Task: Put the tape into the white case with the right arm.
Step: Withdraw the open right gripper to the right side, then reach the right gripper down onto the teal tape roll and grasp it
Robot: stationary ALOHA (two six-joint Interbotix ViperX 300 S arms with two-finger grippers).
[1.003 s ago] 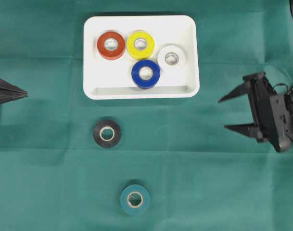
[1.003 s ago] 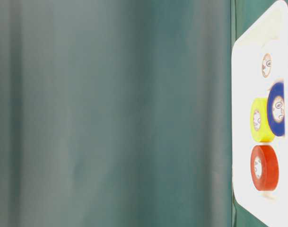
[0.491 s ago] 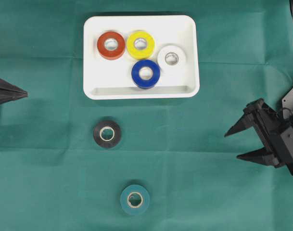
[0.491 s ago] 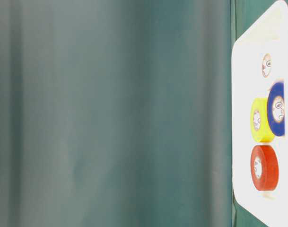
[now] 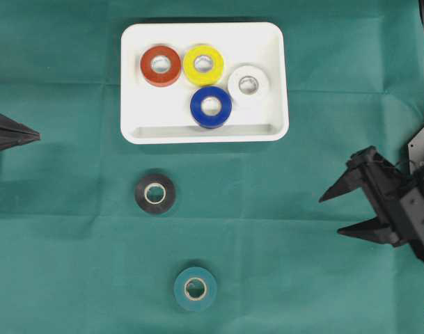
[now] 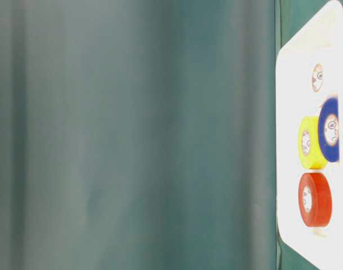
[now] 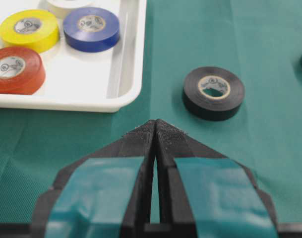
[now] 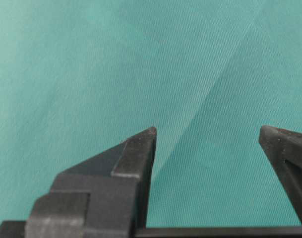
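Note:
The white case (image 5: 205,131) lies at the back middle of the green cloth and holds several tape rolls, among them a red (image 5: 161,65), a yellow (image 5: 203,64) and a blue one (image 5: 211,106). On the cloth in front of it lie a black tape (image 5: 154,193) and, nearer the front, a teal tape (image 5: 195,288). My right gripper (image 5: 330,216) is open and empty at the right side, far from both loose rolls, with only cloth between its fingers (image 8: 208,130). My left gripper (image 5: 36,134) is shut at the left edge, its tips (image 7: 155,121) pointing toward the black tape (image 7: 213,92).
Green cloth with fold lines covers the whole table. The table-level view shows the white case (image 6: 289,112) and its rolls at the right edge, beside blurred green cloth. A corner of the case (image 7: 126,59) sits left of the black tape in the left wrist view.
My right gripper has moved toward the front of the table, staying open. The left gripper and all the rolls have stayed where they were.

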